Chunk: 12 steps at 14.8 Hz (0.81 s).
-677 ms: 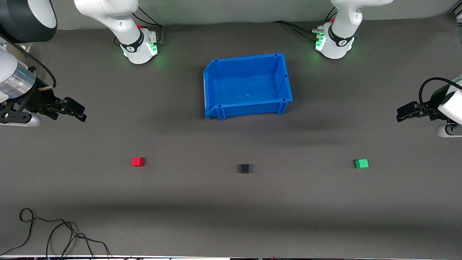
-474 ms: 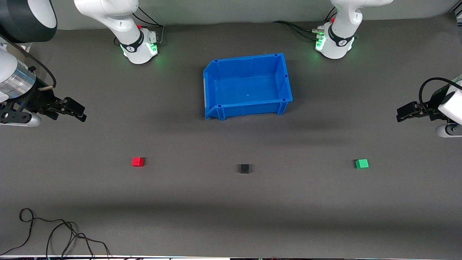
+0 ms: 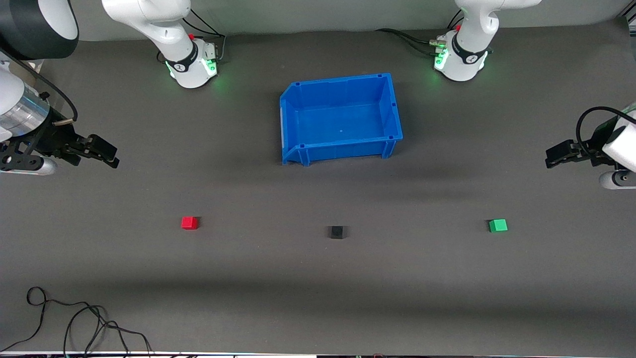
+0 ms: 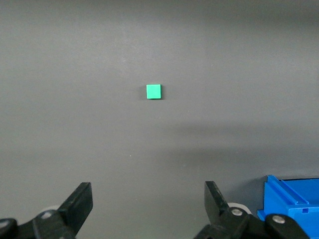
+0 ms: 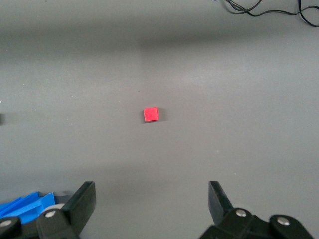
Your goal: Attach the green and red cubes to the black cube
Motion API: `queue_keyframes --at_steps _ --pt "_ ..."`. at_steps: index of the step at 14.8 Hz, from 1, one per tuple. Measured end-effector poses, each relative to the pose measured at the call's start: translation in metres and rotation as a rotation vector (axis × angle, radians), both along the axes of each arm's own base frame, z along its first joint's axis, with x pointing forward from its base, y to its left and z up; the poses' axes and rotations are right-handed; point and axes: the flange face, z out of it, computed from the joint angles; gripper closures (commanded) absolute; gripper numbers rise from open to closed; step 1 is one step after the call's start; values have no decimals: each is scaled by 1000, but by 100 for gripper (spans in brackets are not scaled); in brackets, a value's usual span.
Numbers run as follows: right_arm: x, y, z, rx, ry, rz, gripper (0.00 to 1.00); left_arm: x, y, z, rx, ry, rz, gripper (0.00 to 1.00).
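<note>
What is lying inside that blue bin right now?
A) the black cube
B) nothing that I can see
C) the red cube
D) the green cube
B: the blue bin shows only its bare floor, while the red cube, black cube and green cube all sit apart on the table, nearer to the front camera than the bin.

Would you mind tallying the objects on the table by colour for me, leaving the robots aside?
Red cube: 1
Black cube: 1
Green cube: 1
Blue bin: 1
Black cable: 1
Total: 5
</note>
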Motion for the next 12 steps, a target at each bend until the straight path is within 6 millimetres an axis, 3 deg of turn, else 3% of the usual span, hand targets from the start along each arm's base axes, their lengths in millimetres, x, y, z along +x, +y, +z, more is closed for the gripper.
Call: queue_keyframes --at_steps 2,4,12 --pt "1 0 -1 0 3 0 0 4 0 -7 0 -11 0 0" --pt "2 0 -5 0 8 0 0 13 3 -27 1 -13 11 0" --pt "4 1 -12 -1 24 2 0 59 36 -148 14 10 220 0"
